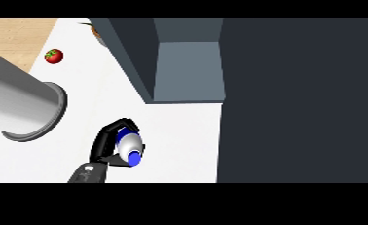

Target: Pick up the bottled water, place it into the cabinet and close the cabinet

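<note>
White counter top (179, 141), seen steeply from above, with a strip of pale wood (25, 36) at its upper left corner.

Item 1: bottled water (131, 145). Short pale grey-white body. Blue cap (134, 159) at the end nearer the lower edge. Blue band (123, 132) at the far end, partly under the fingers. Position: lower left of the view, over the white counter, in the grasp of the hand. It lies tilted, cap end towards the robot. Whether it rests on the counter or is lifted off it cannot be told.

Item 2: left hand (108, 139). Black, with fingers curled round the bottle from its left side and over its far end, and the thumb at the cap end. Grey forearm (90, 173) enters from the lower edge.

Item 3: cabinet (188, 68). Dark slate walls, standing open, with a paler grey-blue surface showing inside. It sits up and to the right of the bottle, apart from it.

Item 4: dark panel (295, 97). Broad, adjoining the cabinet and filling the right side of the view.

Item 5: grey metal cylinder (25, 102). Large, lying at the left edge, with its rimmed end towards the bottle, near but not touching.

Item 6: tomato (54, 55). Red with a green stalk, on the white counter just right of the wood strip, well apart from the bottle.

Item 7: orange-brown object (94, 30). It sits at the cabinet's upper left corner, mostly hidden and not identifiable.
</note>
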